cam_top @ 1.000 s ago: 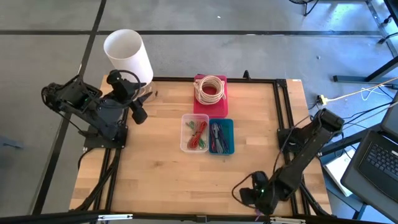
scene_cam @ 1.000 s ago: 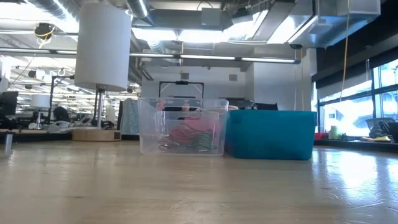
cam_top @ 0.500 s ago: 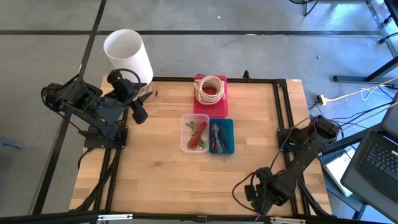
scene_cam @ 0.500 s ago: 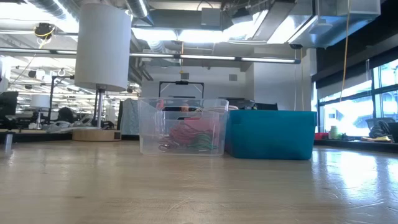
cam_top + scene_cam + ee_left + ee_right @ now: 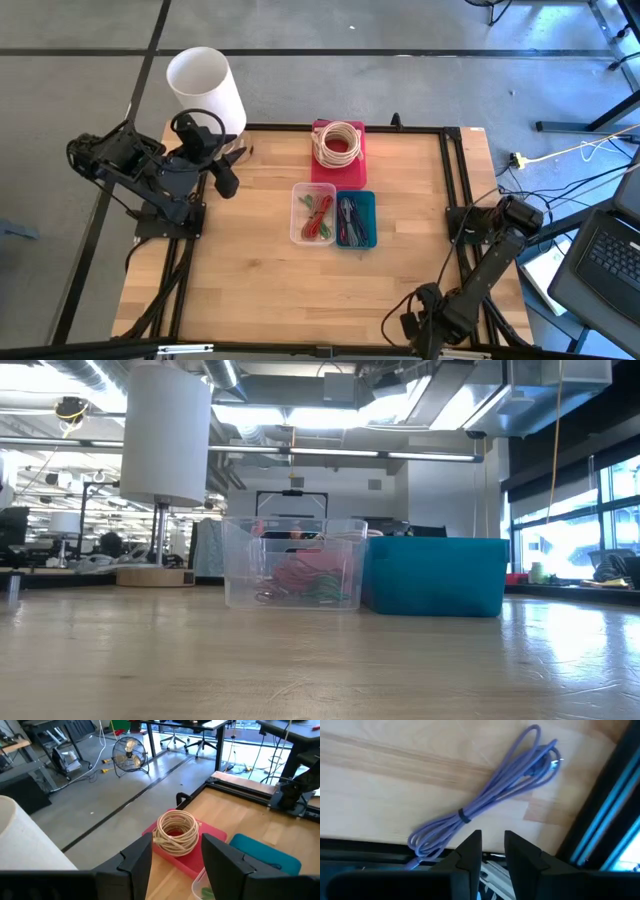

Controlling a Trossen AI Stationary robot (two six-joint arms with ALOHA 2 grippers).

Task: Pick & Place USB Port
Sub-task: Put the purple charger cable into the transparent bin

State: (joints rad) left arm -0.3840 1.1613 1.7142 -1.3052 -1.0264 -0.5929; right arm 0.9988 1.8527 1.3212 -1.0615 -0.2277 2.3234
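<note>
Right gripper (image 5: 487, 851) has slid further off the table's (image 5: 250, 290) near edge, fingers narrowed, empty, purple cable (image 5: 485, 797) just beyond.

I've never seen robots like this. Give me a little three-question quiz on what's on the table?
1. True or false: the coiled beige cable lies on a pink tray.
2. Which bin touches the clear bin? A) yellow B) teal C) black
3. What lies on the wood in front of the right gripper?

Key: 1 true. 2 B, the teal bin. 3 a bundled purple cable, tied at its middle.
</note>
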